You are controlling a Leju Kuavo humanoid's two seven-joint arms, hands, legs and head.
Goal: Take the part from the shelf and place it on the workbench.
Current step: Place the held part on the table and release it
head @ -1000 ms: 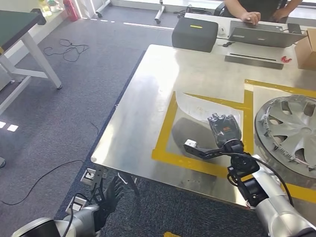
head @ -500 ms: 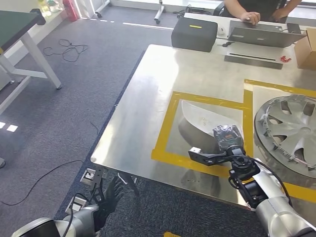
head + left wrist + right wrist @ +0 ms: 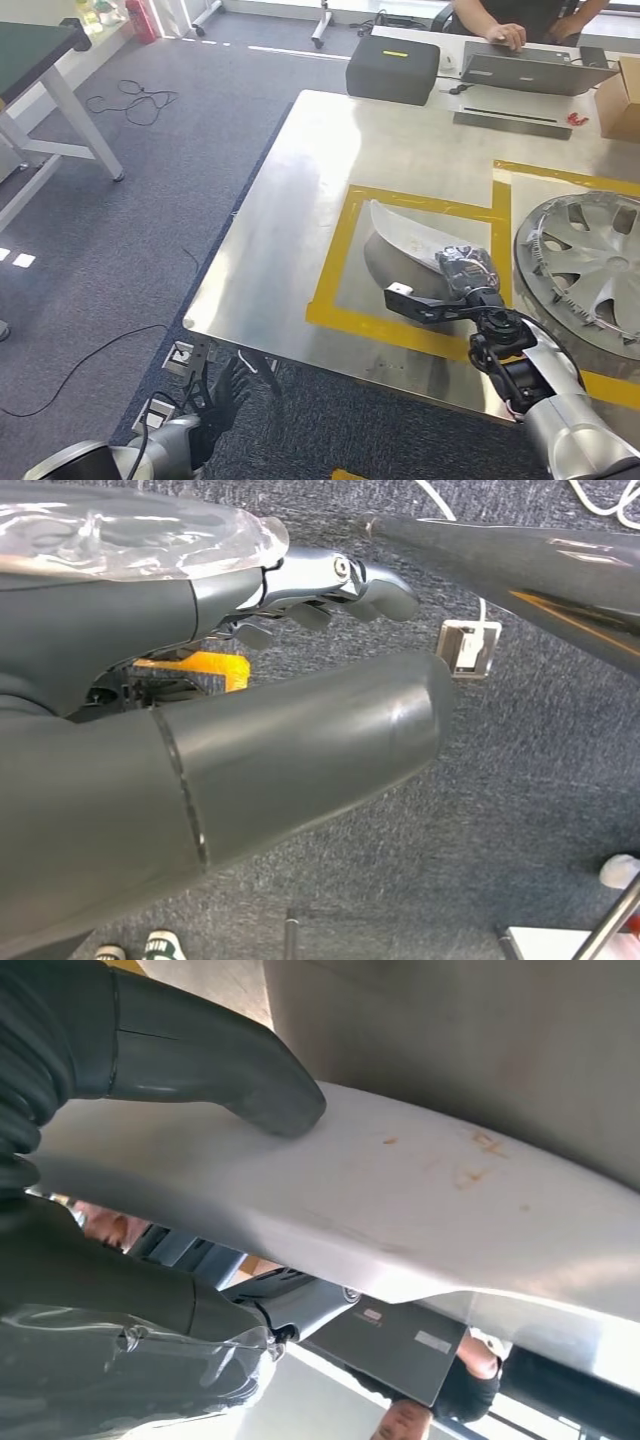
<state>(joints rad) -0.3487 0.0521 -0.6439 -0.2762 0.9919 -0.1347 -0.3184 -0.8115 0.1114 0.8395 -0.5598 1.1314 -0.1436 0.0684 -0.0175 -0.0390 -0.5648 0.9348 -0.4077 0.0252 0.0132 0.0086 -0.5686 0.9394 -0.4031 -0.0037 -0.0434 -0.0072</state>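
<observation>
- Grey carpet surrounds the steel workbench [image 3: 302,200], where a yellow-taped square [image 3: 340,250] marks a spot.
- Right hand [image 3: 468,270] clamps the white part [image 3: 407,240] low over that square.
- Left hand [image 3: 223,395] hangs below the bench, fingers apart, holding nothing.
- Placing step, I judge; next: settle the part flat, then release.

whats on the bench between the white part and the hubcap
Only a strip of yellow tape on bare metal lies between the white part, held by the right hand, and the hubcap, as the head view shows.
</observation>
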